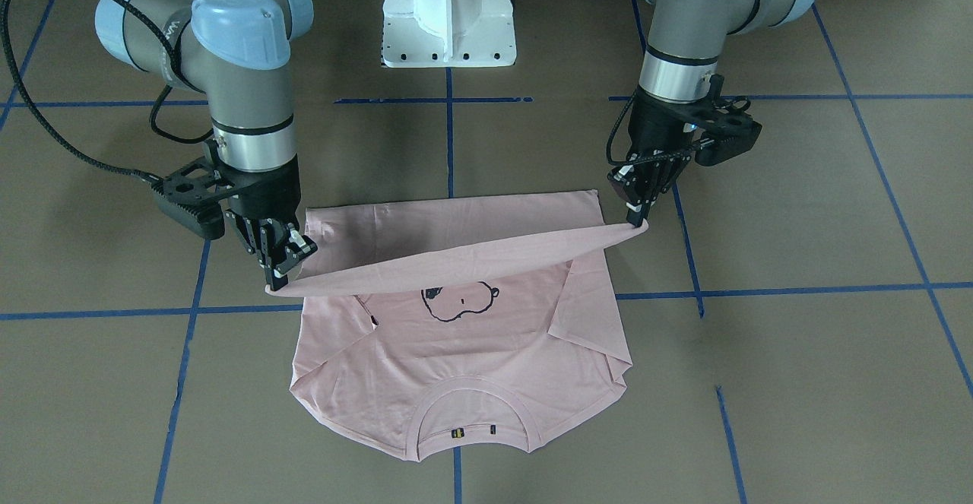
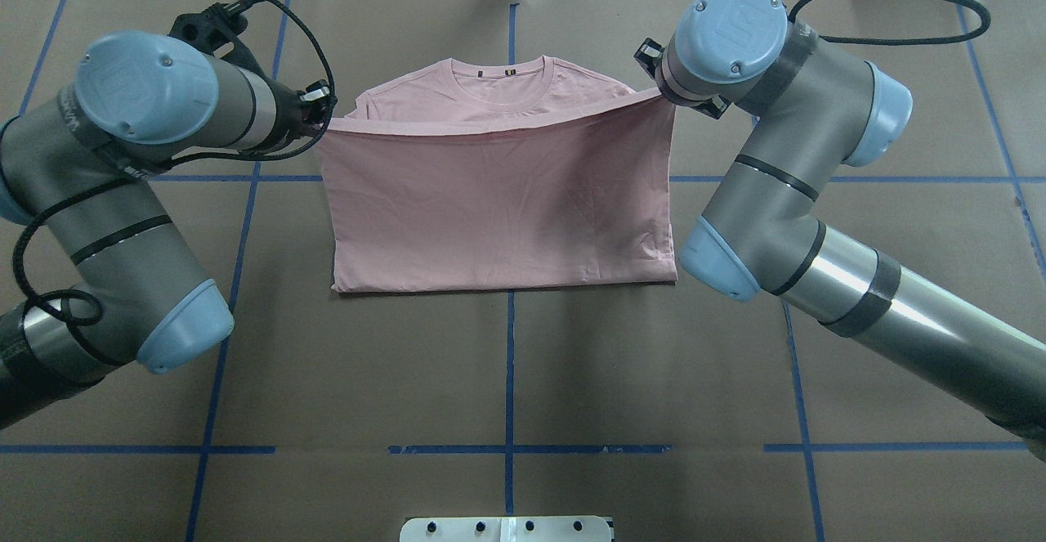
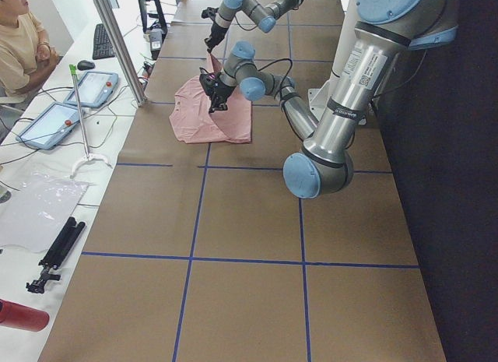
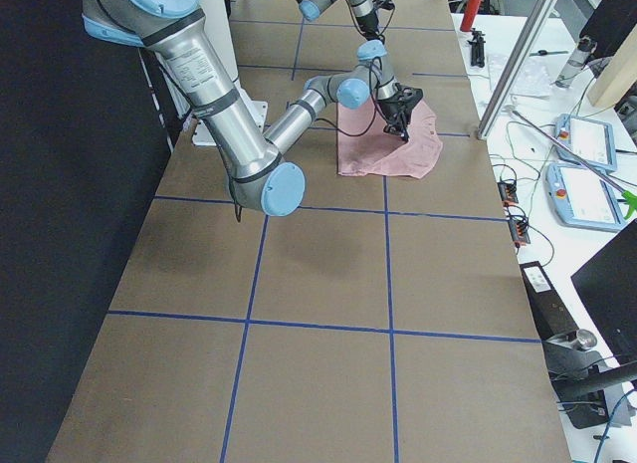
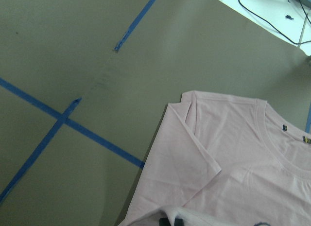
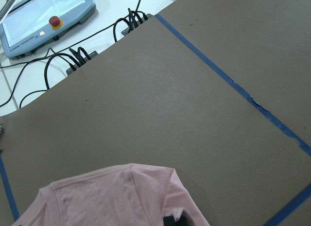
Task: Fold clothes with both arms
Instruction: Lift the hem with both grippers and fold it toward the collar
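A brown desk [image 1: 821, 413] is crossed by blue tape [image 1: 449, 139]. A white pedestal [image 1: 448, 14] is seen at top centre of the front-facing view.

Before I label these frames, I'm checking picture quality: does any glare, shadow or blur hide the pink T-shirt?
Front-facing view: sharp, evenly lit, the T-shirt clear. Overhead view: glare only on the bare metal tube of the right arm, soft arm shadows on the table. Side views: shirt small, one side of each frame black. Wrist views: in focus, the left one tinted greenish.
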`<state>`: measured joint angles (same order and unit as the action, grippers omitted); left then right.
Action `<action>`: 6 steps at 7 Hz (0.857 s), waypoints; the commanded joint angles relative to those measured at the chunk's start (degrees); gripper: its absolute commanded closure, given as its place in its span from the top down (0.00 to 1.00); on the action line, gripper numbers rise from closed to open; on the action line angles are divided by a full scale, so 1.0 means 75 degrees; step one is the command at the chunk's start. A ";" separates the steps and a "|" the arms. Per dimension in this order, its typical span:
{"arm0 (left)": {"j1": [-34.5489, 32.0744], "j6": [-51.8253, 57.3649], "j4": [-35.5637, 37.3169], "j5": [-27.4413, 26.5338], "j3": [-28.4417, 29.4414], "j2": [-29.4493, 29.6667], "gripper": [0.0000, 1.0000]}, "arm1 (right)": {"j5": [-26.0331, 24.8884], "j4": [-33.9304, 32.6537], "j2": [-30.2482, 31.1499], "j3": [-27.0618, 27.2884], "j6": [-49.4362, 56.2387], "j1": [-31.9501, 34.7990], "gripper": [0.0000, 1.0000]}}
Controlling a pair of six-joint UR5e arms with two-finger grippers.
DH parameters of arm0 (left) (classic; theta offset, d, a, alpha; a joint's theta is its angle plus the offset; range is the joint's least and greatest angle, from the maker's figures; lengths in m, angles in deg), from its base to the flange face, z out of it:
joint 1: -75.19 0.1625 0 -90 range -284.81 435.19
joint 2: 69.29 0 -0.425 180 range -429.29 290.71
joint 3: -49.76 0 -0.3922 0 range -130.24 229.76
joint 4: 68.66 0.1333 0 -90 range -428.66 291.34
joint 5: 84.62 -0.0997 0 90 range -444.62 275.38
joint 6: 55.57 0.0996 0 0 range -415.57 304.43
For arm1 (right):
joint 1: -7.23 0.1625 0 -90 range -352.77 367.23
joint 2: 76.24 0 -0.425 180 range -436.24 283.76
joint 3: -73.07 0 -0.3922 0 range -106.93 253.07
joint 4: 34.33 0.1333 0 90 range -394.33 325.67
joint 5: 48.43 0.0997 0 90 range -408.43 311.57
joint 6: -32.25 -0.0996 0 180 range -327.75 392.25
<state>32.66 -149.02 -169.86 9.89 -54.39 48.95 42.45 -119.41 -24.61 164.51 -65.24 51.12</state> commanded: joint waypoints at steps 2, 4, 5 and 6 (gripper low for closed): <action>-0.0351 0.0552 -0.0638 -0.0004 0.0969 0.0255 0.00 | 0.0034 0.0572 -0.0567 -0.1267 0.0131 0.0242 0.00; -0.0340 0.0554 -0.1689 -0.0004 0.1824 0.0395 0.00 | 0.0034 0.1498 -0.0684 -0.2262 0.0167 0.0207 0.00; -0.0328 0.0531 -0.1890 0.0007 0.2176 0.0569 0.00 | 0.0034 0.1511 -0.0835 -0.2591 0.0179 0.0114 0.00; -0.0316 0.0531 -0.2322 -0.0004 0.2748 0.0745 0.00 | 0.0022 0.1790 -0.0895 -0.2861 0.0167 -0.0015 0.00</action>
<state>30.19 -145.00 -183.86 9.91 -38.31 53.07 42.69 -107.98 -30.52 145.93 -63.99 51.97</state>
